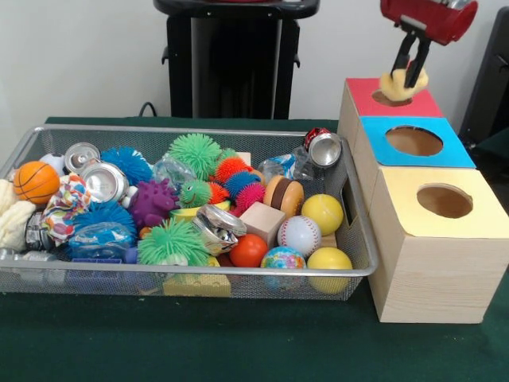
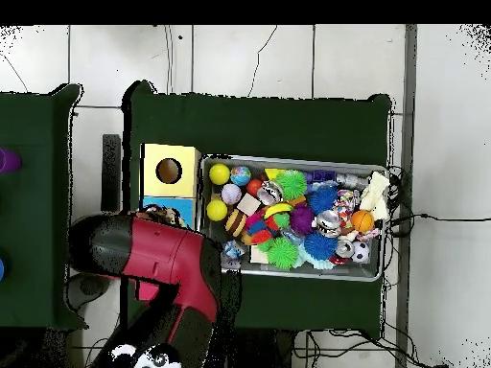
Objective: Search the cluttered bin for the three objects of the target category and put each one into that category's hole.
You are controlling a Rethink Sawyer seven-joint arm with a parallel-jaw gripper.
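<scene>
Red-and-black, the robot's gripper (image 1: pixel 410 73) hangs directly over the round hole (image 1: pixel 391 98) cut through the red top of the pale wooden box (image 1: pixel 350 119), its two dark fingers (image 1: pixel 418 61) closed on a pale yellow, soft-looking lump (image 1: pixel 400 83) that sits just above the opening, perhaps touching its edge. That red-topped box stands farthest back in a row of three, with the blue-topped box (image 1: pixel 413 142) next to it and the yellow-topped box (image 1: pixel 444 203) nearest the front camera, all just beside the wide silver wire-mesh bin (image 1: pixel 199 271). The bin lies on the green cloth-covered table (image 1: pixel 238 342) and is crowded with toys: spiky rubber balls in green, blue, purple and orange, crushed silver cans, a small orange basketball (image 1: pixel 35 181), a white baseball (image 1: pixel 299 235), two smooth yellow balls, a globe-patterned ball (image 1: pixel 282 258), a wooden cube (image 1: pixel 262 221) and a toy burger (image 1: pixel 284 195). From overhead, the red arm (image 2: pixel 144 254) covers most of the red-topped box.
</scene>
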